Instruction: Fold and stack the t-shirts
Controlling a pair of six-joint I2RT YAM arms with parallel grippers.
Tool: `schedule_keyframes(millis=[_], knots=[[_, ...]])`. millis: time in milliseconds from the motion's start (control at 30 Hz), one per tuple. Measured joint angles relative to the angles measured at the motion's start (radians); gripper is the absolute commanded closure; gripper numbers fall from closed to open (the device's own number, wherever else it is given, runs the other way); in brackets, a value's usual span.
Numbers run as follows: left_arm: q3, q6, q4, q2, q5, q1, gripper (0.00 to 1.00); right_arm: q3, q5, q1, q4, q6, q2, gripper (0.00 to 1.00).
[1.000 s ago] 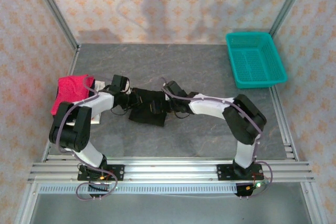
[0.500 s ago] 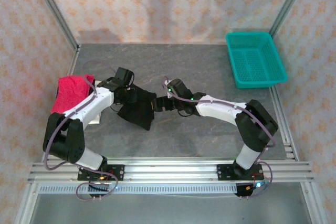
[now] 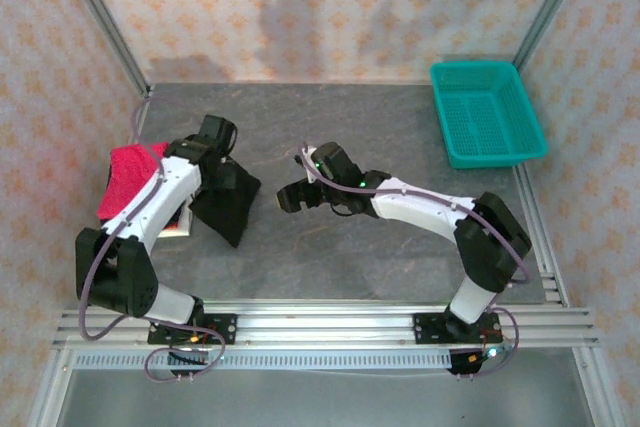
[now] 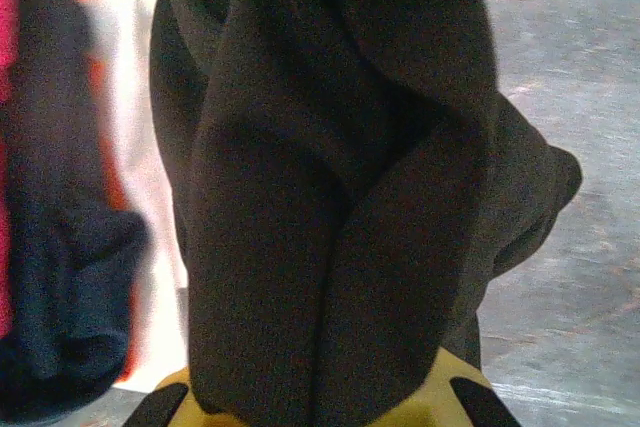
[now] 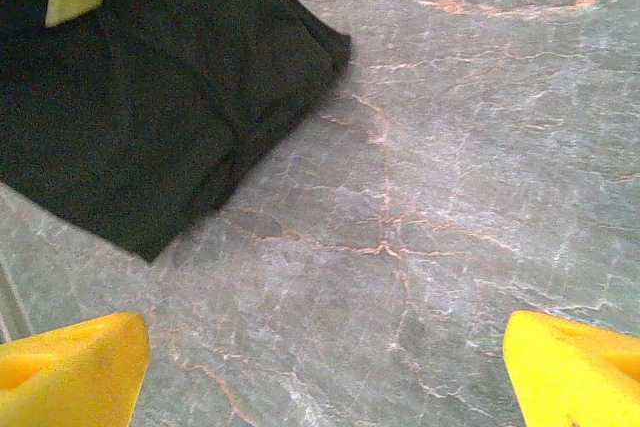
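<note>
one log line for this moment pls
step: stacking | left gripper: shut on folded black t-shirt, near crimson-pink t-shirt | right gripper: open above table, apart from black t-shirt

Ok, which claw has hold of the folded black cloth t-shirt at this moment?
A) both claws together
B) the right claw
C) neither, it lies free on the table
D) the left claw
D: the left claw is shut on the folded black cloth t-shirt, whose cloth bunches between its yellow fingertips in the left wrist view, while the right claw stands open over the grey stone-look table, apart from the shirt.
</note>
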Motion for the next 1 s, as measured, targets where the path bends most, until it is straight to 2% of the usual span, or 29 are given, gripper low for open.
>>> schedule_keyframes(millis=[100,267,500,800,1000], knots=[[0.017,0.024,-0.018,0.0,-0.04,0.037,1.0,0.0,-0.015,0.013,-0.008,-0.004,0.0,0.08],[0.049,0.061,-0.053,0.0,-0.114,0.048,1.0,0.002,-0.033,0.022,-0.023,-0.011,0.0,0.08],[0.113,0.113,-0.085,-0.007,-0.151,0.093,1.0,0.004,-0.037,0.022,-0.034,-0.023,0.0,0.08],[0.236,0.177,-0.109,-0.019,-0.15,0.186,1.0,0.004,-0.04,0.022,-0.034,-0.022,0.0,0.08],[0.274,0.203,-0.119,-0.019,-0.103,0.278,1.0,0.018,-0.043,0.022,-0.034,-0.022,0.004,0.08]])
